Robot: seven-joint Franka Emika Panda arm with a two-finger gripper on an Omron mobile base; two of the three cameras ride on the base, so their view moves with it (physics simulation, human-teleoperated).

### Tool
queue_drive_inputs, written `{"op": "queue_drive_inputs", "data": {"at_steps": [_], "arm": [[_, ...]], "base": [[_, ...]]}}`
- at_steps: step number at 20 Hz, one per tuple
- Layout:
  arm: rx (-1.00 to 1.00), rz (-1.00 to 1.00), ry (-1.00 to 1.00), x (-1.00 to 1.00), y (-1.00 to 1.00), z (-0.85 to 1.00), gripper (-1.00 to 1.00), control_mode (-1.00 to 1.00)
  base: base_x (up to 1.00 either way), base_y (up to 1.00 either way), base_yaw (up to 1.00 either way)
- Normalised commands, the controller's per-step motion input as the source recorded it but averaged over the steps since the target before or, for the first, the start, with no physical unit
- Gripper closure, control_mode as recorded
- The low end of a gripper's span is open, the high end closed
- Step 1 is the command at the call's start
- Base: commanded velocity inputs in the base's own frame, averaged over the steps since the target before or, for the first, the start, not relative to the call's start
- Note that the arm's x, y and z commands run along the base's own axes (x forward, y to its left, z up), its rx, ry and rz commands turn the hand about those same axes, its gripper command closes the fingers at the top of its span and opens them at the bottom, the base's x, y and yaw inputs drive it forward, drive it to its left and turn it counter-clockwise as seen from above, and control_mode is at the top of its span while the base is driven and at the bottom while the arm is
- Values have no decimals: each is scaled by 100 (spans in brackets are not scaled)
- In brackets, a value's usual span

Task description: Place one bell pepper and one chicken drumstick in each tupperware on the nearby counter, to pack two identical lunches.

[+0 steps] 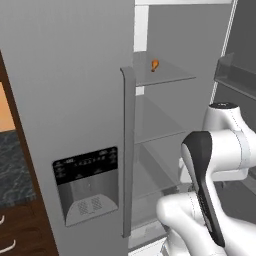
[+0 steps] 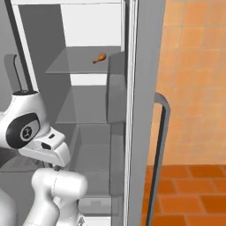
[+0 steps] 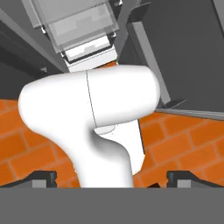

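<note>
**Drumstick waits on the fridge shelf; reach not yet begun**

A chicken drumstick (image 1: 155,65) lies on an upper glass shelf (image 1: 170,76) inside the open fridge (image 1: 65,100), well above and beyond the jaws. The gripper (image 3: 111,179) points down at the orange brick floor (image 3: 183,144), jaws spread wide and empty. The step in hand looks like fetching. Next, the arm would need to lift, turn toward the shelf and straddle the meaty end.

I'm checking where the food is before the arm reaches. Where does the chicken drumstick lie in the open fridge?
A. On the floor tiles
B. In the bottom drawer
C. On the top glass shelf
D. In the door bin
C: the chicken drumstick rests on the uppermost glass shelf of the fridge, with the lower shelves bare.
</note>
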Motion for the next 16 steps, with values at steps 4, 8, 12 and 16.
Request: {"op": "queue_drive_inputs", "data": {"at_steps": [4, 8, 12, 16], "arm": [[0, 0, 0, 0, 0, 0, -100, 100], [0, 0, 0, 0, 0, 0, -100, 100], [0, 0, 0, 0, 0, 0, -100, 100], [0, 2, -16, -2, 0, 13, -100, -100]], "base": [[53, 0, 0], [39, 0, 0], [0, 0, 0], [0, 0, 0]]}}
